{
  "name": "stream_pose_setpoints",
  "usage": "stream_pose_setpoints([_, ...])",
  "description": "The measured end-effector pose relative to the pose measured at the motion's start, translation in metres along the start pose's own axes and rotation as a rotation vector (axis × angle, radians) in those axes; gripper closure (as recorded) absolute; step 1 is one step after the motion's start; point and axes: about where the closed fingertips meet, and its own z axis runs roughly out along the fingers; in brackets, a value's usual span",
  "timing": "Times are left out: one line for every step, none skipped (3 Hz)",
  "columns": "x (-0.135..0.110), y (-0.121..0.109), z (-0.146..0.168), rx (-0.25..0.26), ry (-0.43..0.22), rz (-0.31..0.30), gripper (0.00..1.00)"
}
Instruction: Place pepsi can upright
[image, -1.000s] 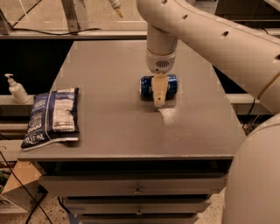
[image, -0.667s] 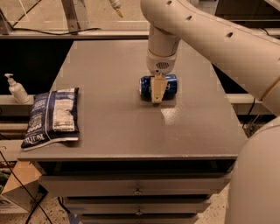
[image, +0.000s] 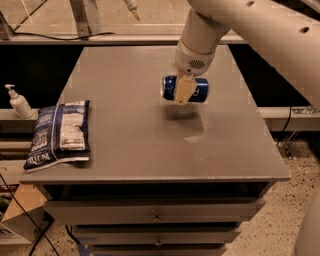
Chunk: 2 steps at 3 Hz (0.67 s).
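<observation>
The claw (image: 183, 93) is hanging from the white arm (image: 235, 22), which is reaching in from the upper right. It is sitting over the right half of the table (image: 125, 150), somewhat nearer the far edge than the near one. It is clenching the pepsi can (image: 199, 91) around the middle, and one tan finger (image: 182, 91) is crossing the front of the can. The second finger is hiding behind it.

The can is lying on its side in this grip, its long axis running parallel to the table's near edge and its silver end (image: 163, 87) facing the left edge. A dark shadow (image: 181, 113) is falling on the table just under the can, with a gap showing between the two, so the can is looking lifted clear of the surface.

A blue-and-white snack bag (image: 60, 134) is lying flat by the near left corner, well apart from the can. A pump bottle (image: 19, 102) is standing off the table beyond its left edge.
</observation>
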Motion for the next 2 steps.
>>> stream_pose_setpoints([-0.003, -0.001, -0.046, 0.065, -0.129, -0.006, 1.0])
stream_pose_setpoints([-0.002, 0.001, -0.084, 0.092, -0.288, -0.003, 1.0])
